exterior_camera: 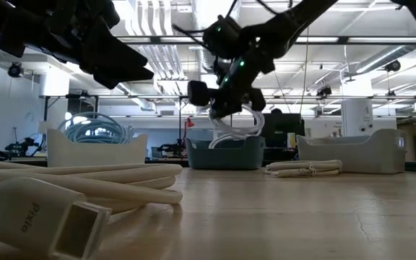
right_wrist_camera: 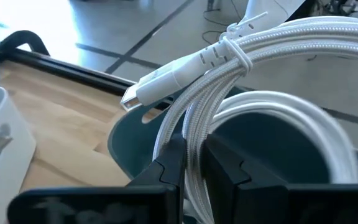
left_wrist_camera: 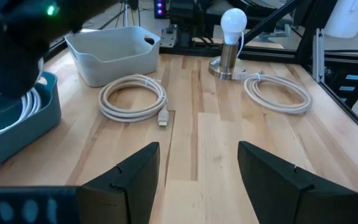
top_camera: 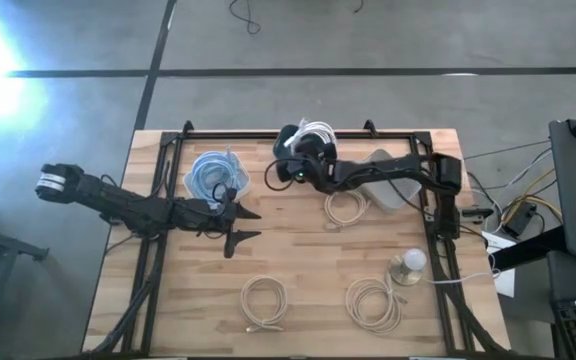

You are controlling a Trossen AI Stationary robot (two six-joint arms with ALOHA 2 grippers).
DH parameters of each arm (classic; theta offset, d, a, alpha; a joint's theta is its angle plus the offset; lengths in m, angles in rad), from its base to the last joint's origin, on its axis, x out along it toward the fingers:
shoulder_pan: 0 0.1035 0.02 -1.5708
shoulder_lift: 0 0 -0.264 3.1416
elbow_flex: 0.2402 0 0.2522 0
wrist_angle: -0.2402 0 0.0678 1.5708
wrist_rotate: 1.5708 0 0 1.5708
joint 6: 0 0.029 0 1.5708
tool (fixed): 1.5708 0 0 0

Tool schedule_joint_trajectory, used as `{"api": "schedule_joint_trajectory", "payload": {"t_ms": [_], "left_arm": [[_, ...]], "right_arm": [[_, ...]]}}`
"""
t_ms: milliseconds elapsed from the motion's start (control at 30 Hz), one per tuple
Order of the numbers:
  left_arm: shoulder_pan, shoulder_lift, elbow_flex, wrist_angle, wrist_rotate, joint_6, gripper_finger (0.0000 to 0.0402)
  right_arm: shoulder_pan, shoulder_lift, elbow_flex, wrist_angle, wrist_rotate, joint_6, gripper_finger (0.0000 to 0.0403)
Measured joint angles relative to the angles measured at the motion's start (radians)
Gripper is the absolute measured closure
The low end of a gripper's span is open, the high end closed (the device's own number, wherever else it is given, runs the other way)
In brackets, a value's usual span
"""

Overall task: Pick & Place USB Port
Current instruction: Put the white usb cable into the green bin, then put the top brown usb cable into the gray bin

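right gripper (right_wrist_camera: 191, 165) pinches white USB cable coil (right_wrist_camera: 272, 81) over teal bin (top_camera: 303, 150); light, floppy braid, grip bundled strands, not plug; left gripper (top_camera: 240, 225) spread, idle mid-table

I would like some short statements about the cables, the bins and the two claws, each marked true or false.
1. The right claw is shut on a white coiled cable. True.
2. That cable hangs over the dark blue bin. True.
3. The left claw holds a cable. False: it is open and empty, over bare wood.
4. The lamp stands at the table's left edge. False: it stands near the right edge.
5. Three coiled cables lie loose on the table. True.
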Motion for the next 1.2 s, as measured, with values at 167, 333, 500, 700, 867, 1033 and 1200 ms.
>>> {"api": "schedule_joint_trajectory", "payload": {"t_ms": [167, 333, 500, 700, 867, 1033, 1200], "left_arm": [[0.0, 0.0, 0.0, -0.002, -0.003, 0.009, 0.0179], [0.0, 0.0, 0.0, -0.003, -0.003, 0.009, 0.0179], [0.0, 0.0, 0.0, -0.004, -0.003, 0.009, 0.0179], [-0.001, 0.0, -0.011, -0.003, -0.003, 0.006, 0.0179], [-0.001, 0.0, -0.024, -0.003, -0.003, -0.004, 0.0179], [-0.001, 0.0, -0.028, -0.002, -0.003, -0.01, 0.0179], [-0.001, 0.0, -0.028, -0.002, -0.004, -0.014, 0.0179]], "right_arm": [[-0.009, 0.085, 0.029, 0.058, 0.0, -0.013, 0.0365], [-0.011, 0.143, 0.079, 0.056, 0.001, -0.038, 0.035], [-0.016, 0.15, 0.102, 0.057, 0.001, -0.08, 0.0315], [-0.017, 0.15, 0.12, 0.056, 0.002, -0.08, 0.0277], [-0.017, 0.148, 0.129, 0.054, 0.001, -0.112, 0.0256], [-0.008, 0.137, 0.136, 0.054, 0.001, -0.132, 0.0242], [0.014, 0.108, 0.136, 0.048, -0.078, -0.142, 0.0234]]}}
